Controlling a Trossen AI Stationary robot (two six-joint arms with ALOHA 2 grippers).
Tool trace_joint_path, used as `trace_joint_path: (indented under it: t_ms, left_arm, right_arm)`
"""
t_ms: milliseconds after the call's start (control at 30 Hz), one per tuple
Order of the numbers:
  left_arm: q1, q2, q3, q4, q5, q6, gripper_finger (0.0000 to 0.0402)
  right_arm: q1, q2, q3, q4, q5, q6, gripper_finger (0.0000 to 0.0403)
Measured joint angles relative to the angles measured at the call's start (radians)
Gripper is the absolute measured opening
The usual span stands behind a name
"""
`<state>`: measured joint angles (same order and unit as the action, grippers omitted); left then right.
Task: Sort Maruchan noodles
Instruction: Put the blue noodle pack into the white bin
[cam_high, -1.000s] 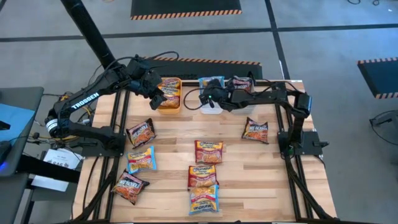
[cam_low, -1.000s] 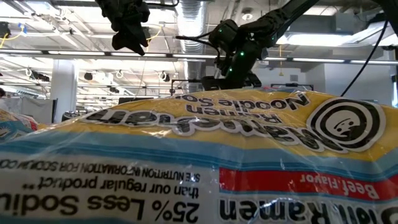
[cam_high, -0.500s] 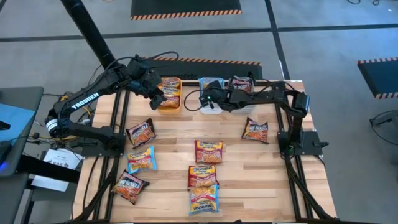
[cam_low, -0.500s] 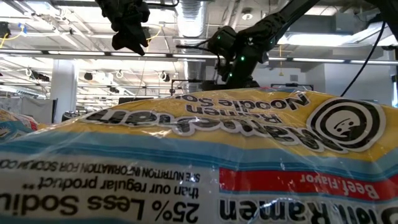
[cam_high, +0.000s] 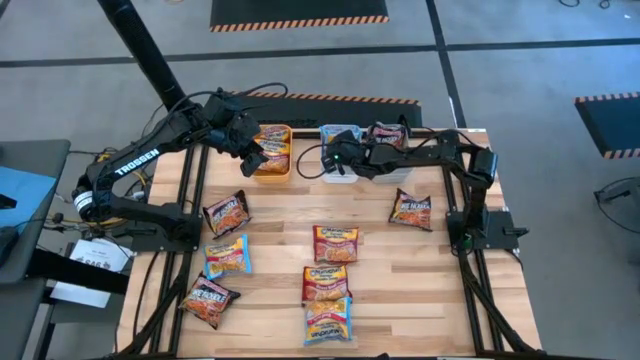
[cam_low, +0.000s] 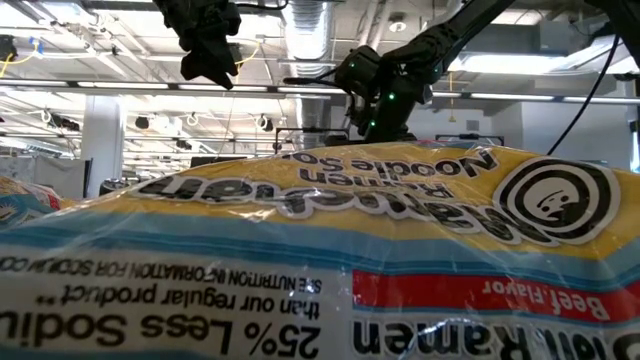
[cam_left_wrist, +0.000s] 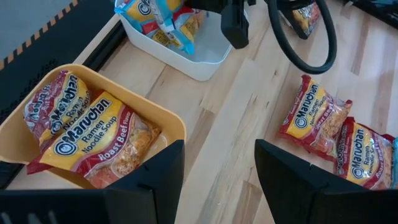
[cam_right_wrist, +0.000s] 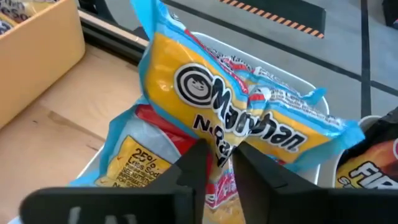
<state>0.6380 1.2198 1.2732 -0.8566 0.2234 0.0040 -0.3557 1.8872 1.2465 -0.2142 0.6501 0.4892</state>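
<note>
My right gripper (cam_right_wrist: 221, 165) hangs over the white bin (cam_right_wrist: 283, 74) at the table's far edge, its fingers a little apart. A light blue Maruchan packet (cam_right_wrist: 236, 118) stands tilted in that bin, leaning on another blue packet (cam_right_wrist: 140, 162), with its near edge between the fingers. My left gripper (cam_left_wrist: 217, 180) waits open and empty above the orange bin (cam_left_wrist: 171, 121), which holds two orange-yellow packets (cam_left_wrist: 93, 134). In the high view both grippers, left (cam_high: 255, 155) and right (cam_high: 335, 160), are at the far row of bins. My right gripper has one finger (cam_right_wrist: 196, 165) on each side of the blue packet's near edge (cam_right_wrist: 219, 148), slanting down from the table's right. I cannot tell whether the fingers touch the wrapper. The packet rests in the white bin on the packet under it.
A grey bin (cam_high: 392, 160) with a dark packet (cam_high: 388, 133) stands right of the white one. Several packets lie loose on the wooden table: maroon ones (cam_high: 226, 212) (cam_high: 411, 209) (cam_high: 208, 300), orange ones (cam_high: 336, 243) (cam_high: 326, 283), blue ones (cam_high: 228, 256) (cam_high: 327, 320). One packet (cam_low: 320, 260) fills the low view.
My right gripper has come down a little over the white bin, its fingers opening slightly.
</note>
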Motion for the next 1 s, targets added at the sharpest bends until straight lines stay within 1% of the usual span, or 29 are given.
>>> trace_joint_path:
  t_ms: [233, 300, 400, 467, 533, 667, 800, 900, 1000]
  left_arm:
    - [0.000, 0.000, 0.000, 0.000, 0.000, -0.001, 0.0181]
    - [0.000, 0.000, 0.000, 0.000, 0.000, -0.003, 0.0181]
    - [0.000, 0.000, 0.000, 0.000, 0.000, -0.008, 0.0181]
    - [0.000, 0.000, 0.000, 0.000, 0.000, -0.008, 0.0181]
    - [0.000, 0.000, 0.000, 0.000, 0.000, -0.008, 0.0181]
    - [0.000, 0.000, 0.000, 0.000, -0.001, -0.008, 0.0181]
    - [0.000, 0.000, 0.000, 0.000, -0.001, -0.009, 0.0181]
    - [0.000, 0.000, 0.000, 0.000, 0.000, -0.022, 0.0181]
    - [0.000, 0.000, 0.000, 0.000, -0.001, -0.024, 0.0181]
  right_arm:
    - [0.001, -0.033, 0.001, -0.030, 0.001, -0.020, 0.0137]
    - [0.001, -0.045, -0.001, -0.062, -0.001, -0.026, 0.0142]
    - [0.007, -0.059, 0.002, -0.061, -0.005, -0.026, 0.0147]
    - [0.008, -0.079, -0.002, -0.087, -0.052, -0.026, 0.0148]
    - [0.015, -0.098, 0.000, -0.071, -0.115, -0.027, 0.0148]
    - [0.012, -0.129, 0.000, -0.067, -0.309, -0.071, 0.0145]
    - [-0.019, -0.127, 0.000, -0.071, -0.458, -0.072, 0.0141]
    - [-0.052, -0.112, 0.000, -0.087, -0.532, -0.071, 0.0137]
    - [-0.073, -0.112, 0.000, -0.100, -0.546, -0.071, 0.0136]
